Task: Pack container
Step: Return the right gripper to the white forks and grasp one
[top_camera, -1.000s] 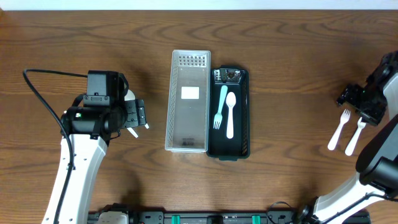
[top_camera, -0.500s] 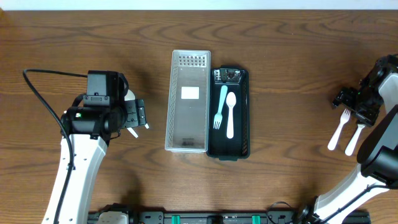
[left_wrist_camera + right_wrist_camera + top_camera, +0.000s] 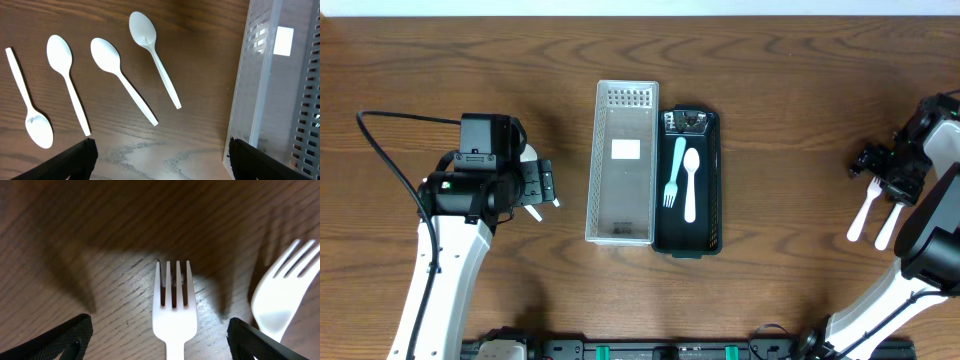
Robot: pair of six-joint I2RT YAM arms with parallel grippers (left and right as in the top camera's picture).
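A black container (image 3: 710, 235) in the table's middle holds a teal fork (image 3: 674, 170) and a white spoon (image 3: 689, 182). A clear perforated basket (image 3: 623, 162) lies beside it on the left and shows in the left wrist view (image 3: 280, 85). My left gripper (image 3: 542, 190) is open above several white spoons (image 3: 122, 77). My right gripper (image 3: 882, 170) is open, low over a white fork (image 3: 173, 307), whose head lies between the fingers. A second white fork (image 3: 285, 287) lies beside it on the right. Both forks show overhead (image 3: 864, 212).
A black cable (image 3: 390, 165) loops behind the left arm. The right arm's body (image 3: 932, 230) stands at the table's right edge.
My right gripper has moved down over the head of the left white fork. The left arm has not moved.
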